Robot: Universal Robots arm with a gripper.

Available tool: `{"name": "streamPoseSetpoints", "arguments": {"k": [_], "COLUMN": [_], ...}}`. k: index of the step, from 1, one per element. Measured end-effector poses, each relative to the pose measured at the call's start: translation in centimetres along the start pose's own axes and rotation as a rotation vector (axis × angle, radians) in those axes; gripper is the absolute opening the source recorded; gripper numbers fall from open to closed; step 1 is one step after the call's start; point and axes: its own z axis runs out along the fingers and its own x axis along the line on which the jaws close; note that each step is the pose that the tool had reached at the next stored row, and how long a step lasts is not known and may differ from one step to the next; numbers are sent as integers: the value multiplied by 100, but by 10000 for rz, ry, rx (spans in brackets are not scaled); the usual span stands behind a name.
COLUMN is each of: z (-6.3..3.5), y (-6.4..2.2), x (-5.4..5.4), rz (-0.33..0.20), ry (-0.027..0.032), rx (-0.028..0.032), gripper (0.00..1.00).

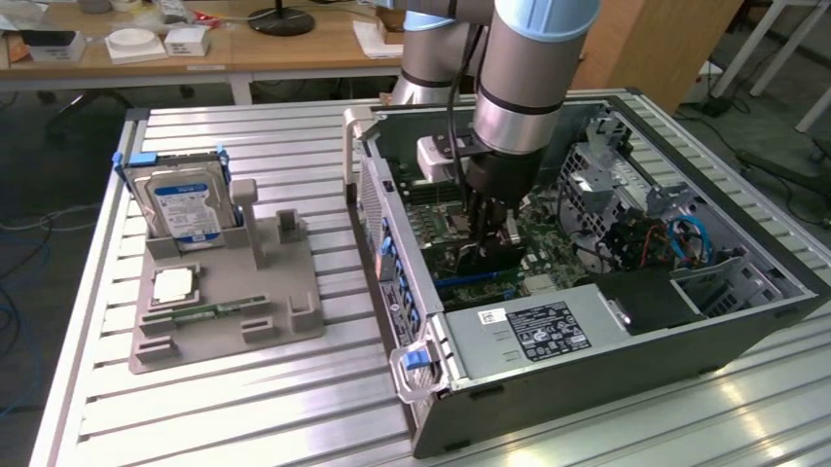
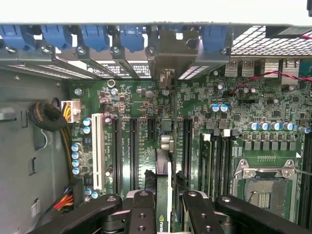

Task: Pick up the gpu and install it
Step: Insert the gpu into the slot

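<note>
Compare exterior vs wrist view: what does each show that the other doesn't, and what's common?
Exterior view: the arm reaching down into the open case, and a grey fixture at the exterior view's left holding a hard drive. Wrist view: the gpu seen edge-on, a white expansion slot, a braided cable bundle. Both: the end effector shut on the gpu, over the motherboard.

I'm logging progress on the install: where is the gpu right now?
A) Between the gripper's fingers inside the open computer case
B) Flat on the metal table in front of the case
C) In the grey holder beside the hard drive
A: the gripper grips the gpu edge-on over the motherboard slots, inside the computer case.
</note>
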Motion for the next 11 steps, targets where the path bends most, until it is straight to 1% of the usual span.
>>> {"name": "streamPoseSetpoints", "arguments": {"k": [11], "z": [39], "y": [2], "x": [0], "rz": [0], "ry": [3], "rx": [-1], "gripper": [26]}}
